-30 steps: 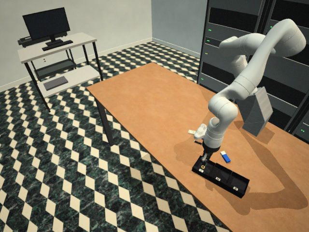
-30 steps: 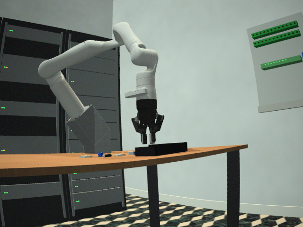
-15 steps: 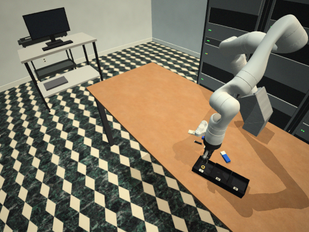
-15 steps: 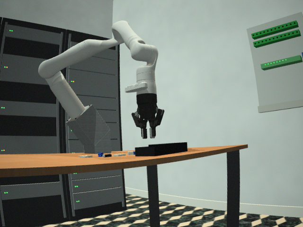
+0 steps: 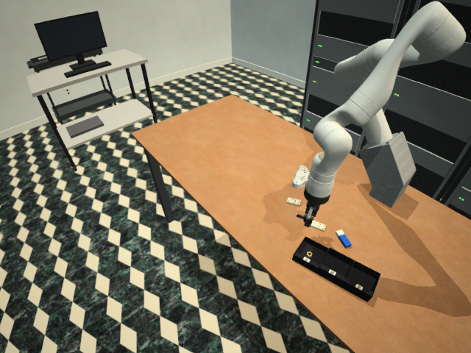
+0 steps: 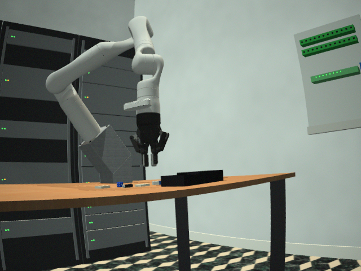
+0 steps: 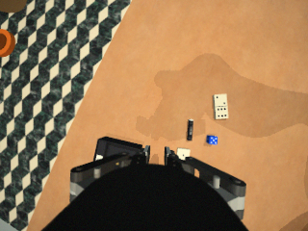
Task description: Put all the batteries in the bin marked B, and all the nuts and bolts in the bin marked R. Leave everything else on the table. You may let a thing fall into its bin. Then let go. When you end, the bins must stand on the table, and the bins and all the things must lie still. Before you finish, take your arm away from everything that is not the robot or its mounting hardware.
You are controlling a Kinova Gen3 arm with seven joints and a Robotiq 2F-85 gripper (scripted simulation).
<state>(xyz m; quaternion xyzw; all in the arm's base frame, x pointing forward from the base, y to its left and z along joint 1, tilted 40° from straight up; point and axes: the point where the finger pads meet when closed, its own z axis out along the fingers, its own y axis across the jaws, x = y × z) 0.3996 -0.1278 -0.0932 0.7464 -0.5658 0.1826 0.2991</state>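
Looking down from the top, a brass hex nut lies in the left compartment of the long black three-part bin. From the exterior, the black two-finger gripper hangs above the table, narrowed and empty. At the wrist, a black cylindrical battery lies unsorted beside a small blue die.

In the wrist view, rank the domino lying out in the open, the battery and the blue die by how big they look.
1. The domino, plainly the largest.
2. The battery, about as long but much thinner.
3. The blue die, smallest.
All three lie close together on the table, so nearness hardly skews this.
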